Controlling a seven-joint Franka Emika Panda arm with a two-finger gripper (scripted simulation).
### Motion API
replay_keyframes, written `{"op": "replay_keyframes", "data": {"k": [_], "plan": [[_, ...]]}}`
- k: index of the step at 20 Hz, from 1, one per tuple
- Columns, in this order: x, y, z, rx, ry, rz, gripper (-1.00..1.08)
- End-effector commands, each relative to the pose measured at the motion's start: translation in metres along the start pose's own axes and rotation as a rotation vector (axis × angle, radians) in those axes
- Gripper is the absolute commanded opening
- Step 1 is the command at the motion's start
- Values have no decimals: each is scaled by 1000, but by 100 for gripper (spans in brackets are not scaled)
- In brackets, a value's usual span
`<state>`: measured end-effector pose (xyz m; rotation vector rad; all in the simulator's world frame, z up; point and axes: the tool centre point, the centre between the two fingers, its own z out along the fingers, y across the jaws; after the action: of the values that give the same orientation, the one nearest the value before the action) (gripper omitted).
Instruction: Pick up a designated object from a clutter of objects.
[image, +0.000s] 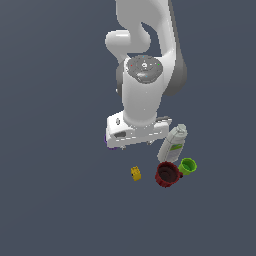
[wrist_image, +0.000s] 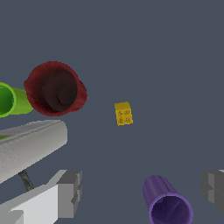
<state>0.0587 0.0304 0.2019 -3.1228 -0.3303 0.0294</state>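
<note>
The small yellow block (image: 136, 173) lies on the dark floor, apart from the other items; in the wrist view it (wrist_image: 124, 113) sits ahead of the gripper. My gripper (wrist_image: 141, 190) is open and empty, with grey fingers (wrist_image: 70, 192) set wide apart. In the exterior view the gripper (image: 135, 141) hangs above and behind the block. The purple cup (wrist_image: 168, 204) stands upright between the fingers, closer to one of them. In the exterior view only a sliver of it (image: 107, 141) shows behind the hand.
A dark red mug (image: 167, 174) stands to the exterior view's right of the block, to its left in the wrist view (wrist_image: 55, 89). A lime-green cup (image: 188, 166) lies beside it. A white bottle with a green label (image: 173, 144) stands behind the mug.
</note>
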Motion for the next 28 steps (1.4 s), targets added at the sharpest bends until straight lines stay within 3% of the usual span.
{"op": "replay_keyframes", "data": {"k": [1,13,28], "plan": [[11,2,24,-2,3,-32,100],[40,4,111,-5,16,-140,100],[43,4,141,-4,17,-159,100]]}}
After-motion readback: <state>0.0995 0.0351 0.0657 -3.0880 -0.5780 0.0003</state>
